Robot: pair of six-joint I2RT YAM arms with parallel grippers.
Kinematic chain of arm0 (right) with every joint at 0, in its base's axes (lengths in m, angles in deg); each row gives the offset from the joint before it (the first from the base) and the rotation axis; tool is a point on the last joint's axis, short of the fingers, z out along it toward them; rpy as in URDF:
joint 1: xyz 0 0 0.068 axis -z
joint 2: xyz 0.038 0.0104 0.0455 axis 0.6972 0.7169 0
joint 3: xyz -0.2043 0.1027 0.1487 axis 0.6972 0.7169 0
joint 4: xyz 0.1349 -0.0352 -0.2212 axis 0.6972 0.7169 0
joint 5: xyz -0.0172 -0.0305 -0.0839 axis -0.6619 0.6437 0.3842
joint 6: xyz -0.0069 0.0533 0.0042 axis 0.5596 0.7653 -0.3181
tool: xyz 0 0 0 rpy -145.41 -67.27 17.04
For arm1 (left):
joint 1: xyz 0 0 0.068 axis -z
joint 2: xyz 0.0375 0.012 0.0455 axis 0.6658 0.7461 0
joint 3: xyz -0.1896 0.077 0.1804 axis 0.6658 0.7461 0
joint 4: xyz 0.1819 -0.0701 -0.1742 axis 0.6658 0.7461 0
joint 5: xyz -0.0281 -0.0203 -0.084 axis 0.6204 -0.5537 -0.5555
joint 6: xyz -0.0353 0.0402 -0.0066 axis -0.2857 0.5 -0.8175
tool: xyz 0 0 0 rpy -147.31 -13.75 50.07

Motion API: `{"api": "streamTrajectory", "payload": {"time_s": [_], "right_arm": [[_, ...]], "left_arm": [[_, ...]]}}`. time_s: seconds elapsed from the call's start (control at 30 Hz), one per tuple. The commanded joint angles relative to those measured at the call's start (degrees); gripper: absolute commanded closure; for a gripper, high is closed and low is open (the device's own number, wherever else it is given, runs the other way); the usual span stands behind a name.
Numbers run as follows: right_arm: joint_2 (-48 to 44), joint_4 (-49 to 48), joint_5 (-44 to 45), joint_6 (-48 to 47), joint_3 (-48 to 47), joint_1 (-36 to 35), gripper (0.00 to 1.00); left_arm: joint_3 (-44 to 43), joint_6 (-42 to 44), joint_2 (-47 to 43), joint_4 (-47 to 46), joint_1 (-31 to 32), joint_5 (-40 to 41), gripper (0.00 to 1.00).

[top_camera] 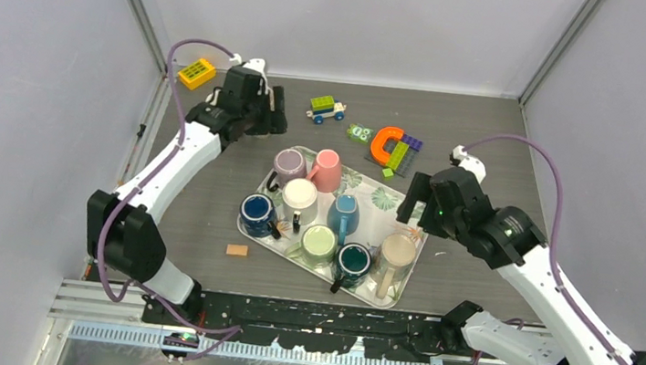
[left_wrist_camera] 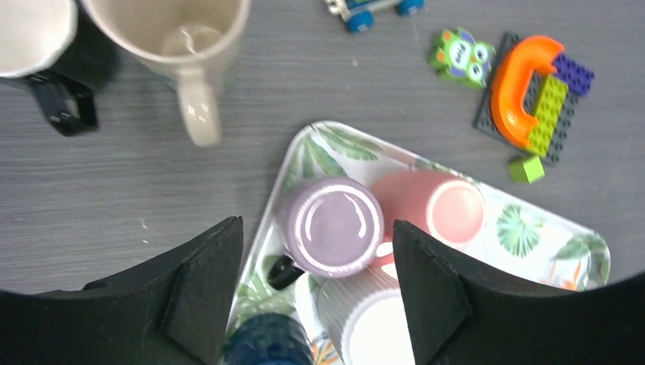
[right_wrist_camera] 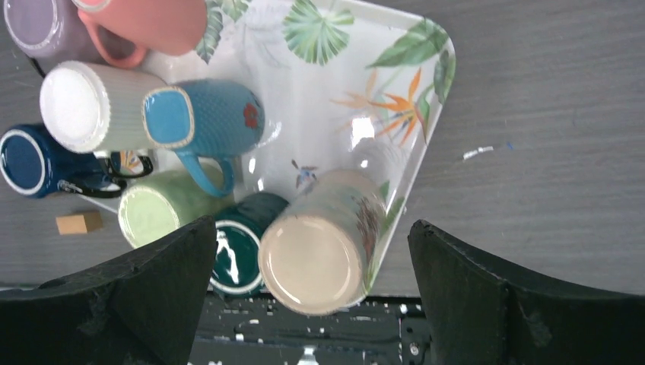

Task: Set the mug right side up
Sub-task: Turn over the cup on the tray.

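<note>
From my remote seat, the overhead view shows a grey table (top_camera: 205, 215) with a leaf-print tray (top_camera: 386, 199) at its centre. Eight mugs stand on the tray, bases up. The left gripper (top_camera: 263, 111) hangs at 11 o'clock from the tray. Its fingers (left_wrist_camera: 205, 281) are spread wide and hold nothing. Its wrist view frames the lilac mug (left_wrist_camera: 335, 226), upside down in the tray's 11 o'clock corner, touching a pink mug (left_wrist_camera: 437, 205). The right gripper (top_camera: 418, 203) sits at the tray's 3 o'clock edge, open even wider and empty. Its wrist view frames the beige mug (right_wrist_camera: 312, 262), inverted at the tray's 5 o'clock corner beside a teal mug (right_wrist_camera: 236, 258). Off the tray, the left wrist view shows a cream mug (left_wrist_camera: 182, 30) standing mouth up. An orange arch toy (top_camera: 388, 144) lies at 1 o'clock, and a small wooden block (top_camera: 237, 250) at 8 o'clock.
</note>
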Motion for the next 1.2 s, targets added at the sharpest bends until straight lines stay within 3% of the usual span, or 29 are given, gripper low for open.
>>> {"api": "streamTrajectory", "payload": {"time_s": [0.0, 0.27, 0.67, 1.17], "right_arm": [[-5.42, 10.23, -3.2, 4.37, -2.68, -0.11, 0.0], [-9.96, 17.53, -8.78, 12.37, -1.06, -2.55, 0.0], [-7.57, 13.11, -6.08, 19.63, 7.54, -12.85, 0.0], [-2.54, 0.2, 0.14, 25.41, 19.2, -18.2, 0.0]], "left_arm": [[1.99, 0.9, -3.33, 2.08, 4.57, -3.0, 0.27], [5.74, -0.08, -8.4, 1.84, 8.58, -5.98, 0.26], [6.69, 0.39, -10.95, 1.75, 8.64, -6.08, 0.26], [7.64, 0.92, -11.14, 1.61, 8.61, -4.93, 0.25]]}}
